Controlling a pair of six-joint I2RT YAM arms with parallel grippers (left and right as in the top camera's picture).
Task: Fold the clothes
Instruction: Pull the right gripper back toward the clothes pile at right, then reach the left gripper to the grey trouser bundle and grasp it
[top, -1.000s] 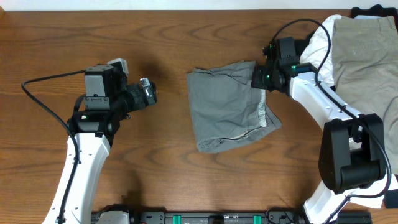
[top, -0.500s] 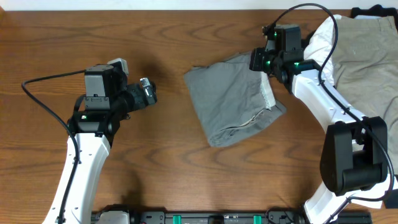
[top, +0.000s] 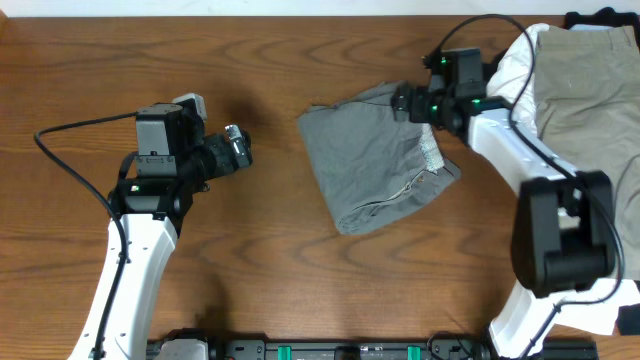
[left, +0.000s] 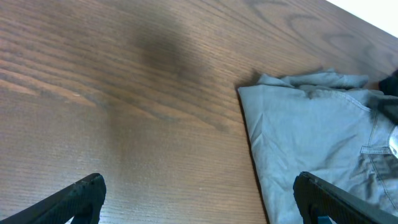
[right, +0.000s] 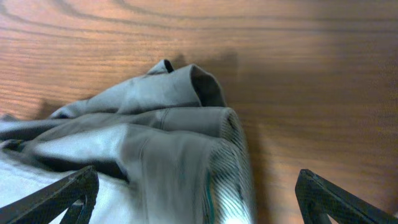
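Note:
Grey shorts (top: 375, 165) lie folded and rumpled in the middle of the wooden table (top: 250, 250). My right gripper (top: 402, 102) hovers over their far right corner, open, its jaws spread wide. In the right wrist view the waistband corner of the shorts (right: 155, 143) sits loose between the fingers (right: 74, 196), touched by neither. My left gripper (top: 243, 150) is open to the left of the shorts, apart from them. The left wrist view shows the shorts' left edge (left: 311, 137) ahead and to the right of its open jaws, with bare wood between them.
A pile of more clothes sits at the far right corner: a beige garment (top: 585, 75) on top of white cloth (top: 515, 65). A black bar (top: 350, 350) runs along the table's near edge.
The right gripper pulled the shorts' right corner toward the far edge, then opened and let it go. The shorts now lie rotated. The left arm has not moved.

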